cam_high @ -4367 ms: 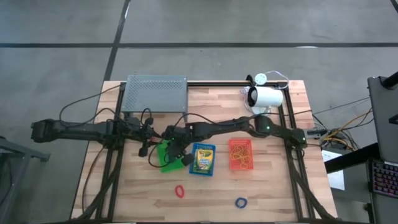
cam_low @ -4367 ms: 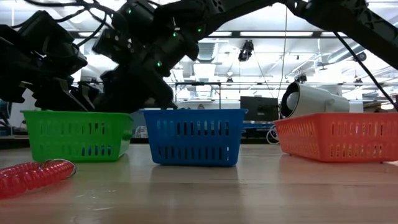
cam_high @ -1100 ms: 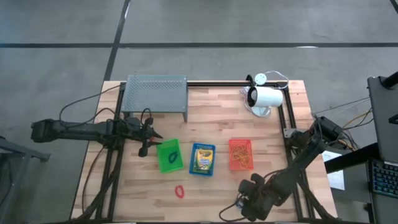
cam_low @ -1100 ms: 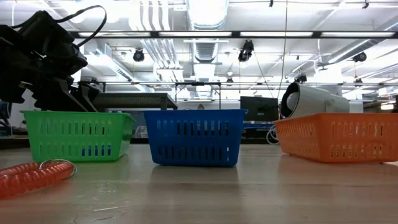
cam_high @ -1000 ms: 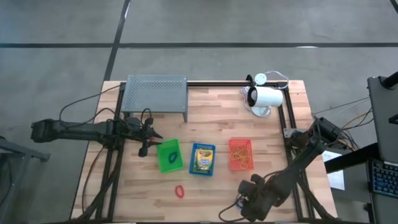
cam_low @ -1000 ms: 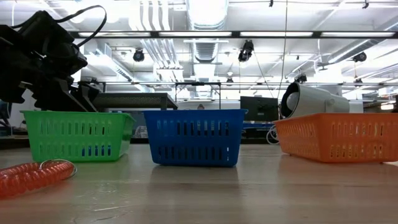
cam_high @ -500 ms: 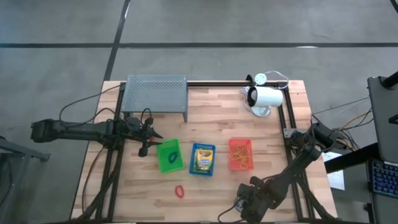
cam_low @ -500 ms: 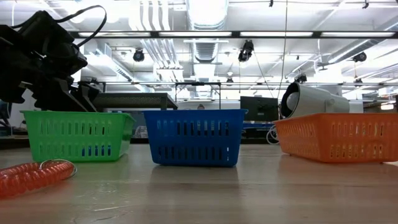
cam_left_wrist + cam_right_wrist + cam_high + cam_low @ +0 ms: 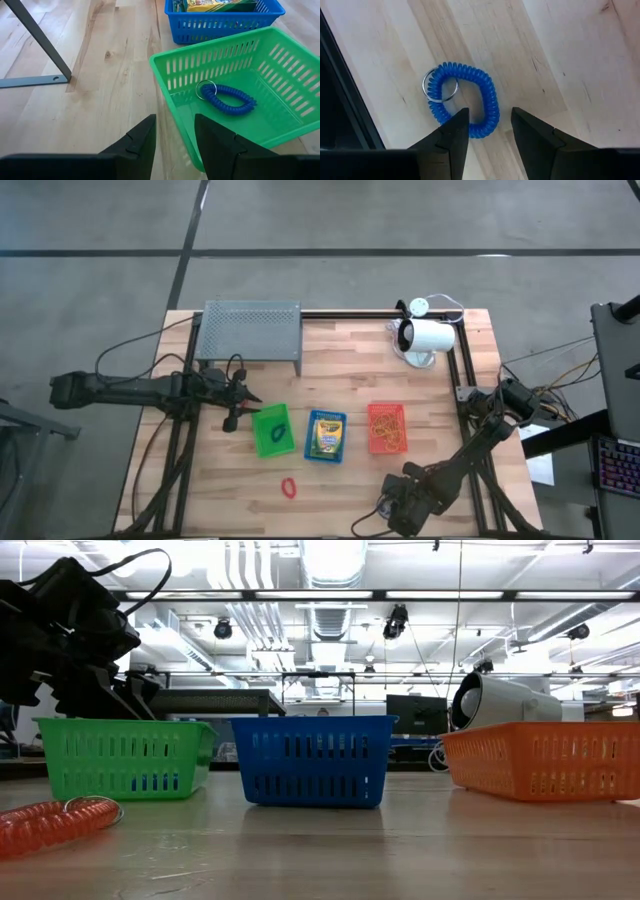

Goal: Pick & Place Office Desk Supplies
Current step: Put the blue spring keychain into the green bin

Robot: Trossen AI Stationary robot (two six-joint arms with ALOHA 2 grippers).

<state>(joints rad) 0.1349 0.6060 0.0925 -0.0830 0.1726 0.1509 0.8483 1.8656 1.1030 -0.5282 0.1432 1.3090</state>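
Looking down from the high view, the right gripper hangs at the table's near edge, while the left gripper waits beside the green basket; a red coil loop lies near.

Low view: green, blue (middle) and orange baskets stand in a row.

Left wrist view: fingers spread, empty.

Right wrist view: spread fingers over a blue coil loop, not touching it.

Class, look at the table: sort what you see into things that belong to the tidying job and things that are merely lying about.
Job:
blue coil loop on the table
blue coil loop in the green basket
red coil loop
crayon box
orange rubber bands
green basket

Bystanders:
white lamp-like device
grey perforated rack
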